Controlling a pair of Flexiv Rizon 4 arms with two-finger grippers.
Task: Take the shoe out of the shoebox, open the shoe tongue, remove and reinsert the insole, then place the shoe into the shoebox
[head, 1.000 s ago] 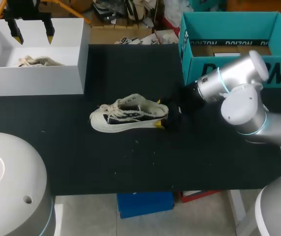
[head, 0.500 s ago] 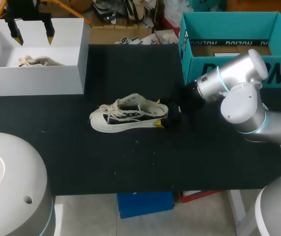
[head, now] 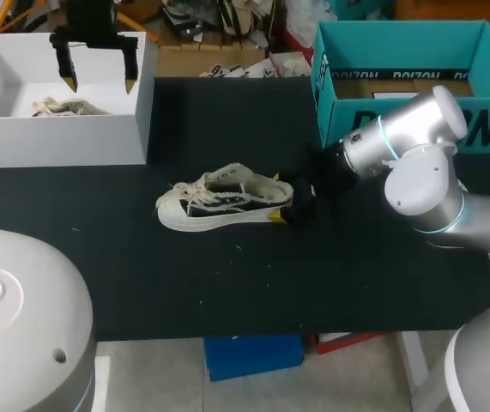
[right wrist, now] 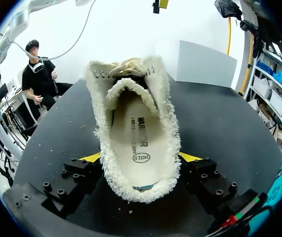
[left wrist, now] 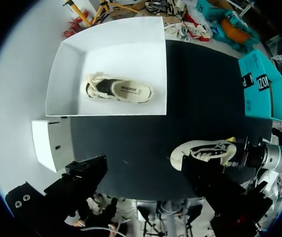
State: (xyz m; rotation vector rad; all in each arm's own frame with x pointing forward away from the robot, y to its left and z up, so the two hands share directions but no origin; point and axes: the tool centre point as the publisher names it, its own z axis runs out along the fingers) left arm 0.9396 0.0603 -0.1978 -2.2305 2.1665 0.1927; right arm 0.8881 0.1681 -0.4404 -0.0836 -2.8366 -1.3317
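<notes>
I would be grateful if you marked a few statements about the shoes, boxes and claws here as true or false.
1. The shoe sits in a box. False: it rests on the table, outside the teal box and the white box.
2. The right claw holds the shoe's heel between its fingers. True.
3. The left claw grips the second shoe. False: it hangs open above the white box, holding nothing.
4. The second shoe lies inside the white box. True.
5. The insole lies on the table. False: it sits inside the shoe.
</notes>
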